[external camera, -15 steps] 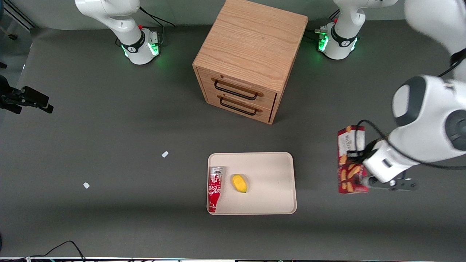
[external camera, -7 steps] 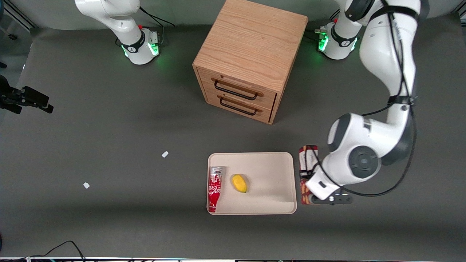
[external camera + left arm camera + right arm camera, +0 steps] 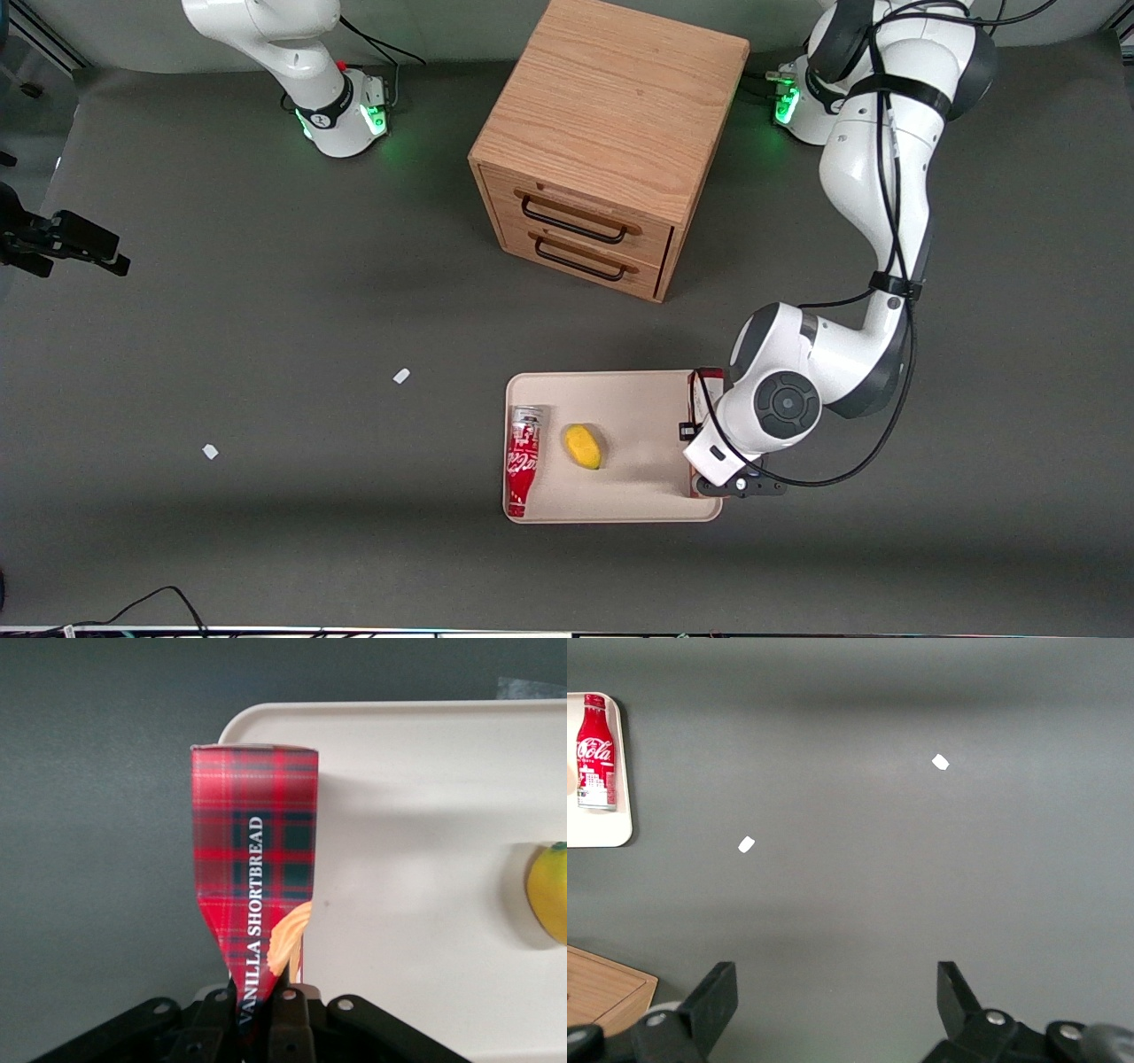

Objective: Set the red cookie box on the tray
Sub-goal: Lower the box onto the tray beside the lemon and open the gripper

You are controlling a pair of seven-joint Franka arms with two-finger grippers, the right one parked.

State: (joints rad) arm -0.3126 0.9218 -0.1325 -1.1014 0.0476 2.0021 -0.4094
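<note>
The red cookie box [image 3: 255, 842], tartan-patterned with "VANILLA SHORTBREAD" on it, is pinched at one end by my left gripper [image 3: 262, 1005], which is shut on it. The box hangs over the rim of the cream tray [image 3: 425, 815] at the working arm's end, part over the tray and part over the table. In the front view the wrist hides most of the box [image 3: 696, 390], and the gripper [image 3: 704, 443] sits over that edge of the tray [image 3: 647, 416]. I cannot tell whether the box touches the tray.
On the tray lie a red-and-white soda bottle [image 3: 523, 461] at the parked arm's end and a yellow fruit [image 3: 583, 446] beside it. A wooden drawer cabinet [image 3: 611, 133] stands farther from the front camera. Two white scraps [image 3: 401, 376] [image 3: 210, 451] lie on the table.
My left gripper has carried the box sideways from the working arm's end of the table to the tray's edge. The items on the tray have not moved.
</note>
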